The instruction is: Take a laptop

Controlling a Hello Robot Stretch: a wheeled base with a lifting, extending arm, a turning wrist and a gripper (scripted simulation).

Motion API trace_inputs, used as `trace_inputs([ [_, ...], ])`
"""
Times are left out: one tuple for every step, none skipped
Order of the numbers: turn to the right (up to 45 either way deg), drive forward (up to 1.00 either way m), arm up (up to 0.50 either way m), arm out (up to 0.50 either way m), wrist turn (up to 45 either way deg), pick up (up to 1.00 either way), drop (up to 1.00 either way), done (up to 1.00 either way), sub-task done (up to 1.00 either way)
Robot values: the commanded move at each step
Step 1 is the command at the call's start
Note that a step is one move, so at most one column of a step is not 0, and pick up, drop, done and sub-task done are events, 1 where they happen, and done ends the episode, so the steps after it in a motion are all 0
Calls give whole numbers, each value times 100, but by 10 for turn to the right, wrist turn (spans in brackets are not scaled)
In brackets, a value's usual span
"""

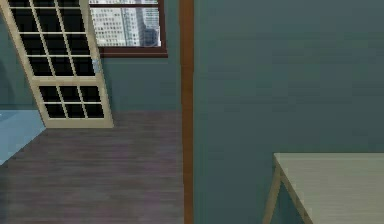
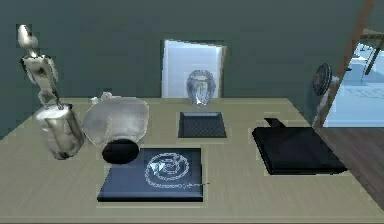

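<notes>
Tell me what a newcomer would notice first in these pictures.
On the table in the arm side view, a dark flat slab with a white swirl lies at the near edge, perhaps a closed laptop. A shiny statue stands at its left end. In the forward view, a pale door with dark panes sits at the upper left.

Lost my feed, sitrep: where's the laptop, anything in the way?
Closed laptop flat on table, near edge. Small black round thing at its far corner. Another dark flat thing at arm side view's right.
</notes>
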Motion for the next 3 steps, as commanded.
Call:
trace_inputs([
  [0, 0, 50, 0, 0, 0, 0, 0, 0],
  [0, 0, 34, 0, 0, 0, 0, 0, 0],
  [0, 0, 0, 20, 0, 0, 0, 0, 0],
])
